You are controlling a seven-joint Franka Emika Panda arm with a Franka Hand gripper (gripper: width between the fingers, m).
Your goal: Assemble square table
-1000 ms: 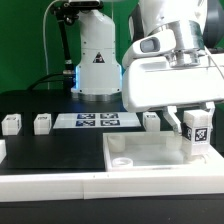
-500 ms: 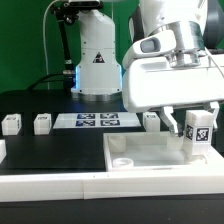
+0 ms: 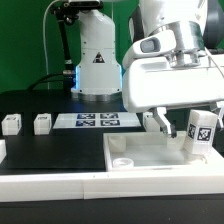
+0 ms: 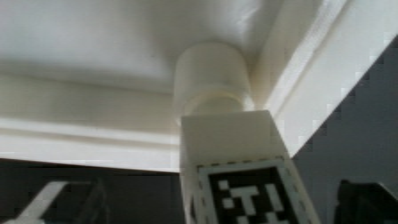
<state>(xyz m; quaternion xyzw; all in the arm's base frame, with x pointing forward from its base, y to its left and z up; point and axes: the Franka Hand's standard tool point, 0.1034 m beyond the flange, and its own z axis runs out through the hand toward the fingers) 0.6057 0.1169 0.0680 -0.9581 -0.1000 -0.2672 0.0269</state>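
The white square slab (image 3: 150, 152) lies on the black worktop at the front, towards the exterior view's right. A white leg post (image 3: 198, 131) with a black-and-white tag stands upright at the slab's near right corner. My gripper (image 3: 190, 126) hangs over it with its fingers spread on either side, one finger (image 3: 160, 123) clear of the post. In the wrist view the post (image 4: 222, 90) runs down to the slab (image 4: 107, 50), and dark gaps separate it from both fingers. Three loose leg posts (image 3: 10, 124) lie flat behind the slab.
The marker board (image 3: 98, 121) lies flat between the loose posts. The robot's white base (image 3: 97, 60) stands behind it at the back. A pale table edge (image 3: 60, 185) runs along the front.
The gripper's finger on the exterior view's left has moved away from the leg post. The jaws have opened and let go of the post, which stays upright at the slab's corner.
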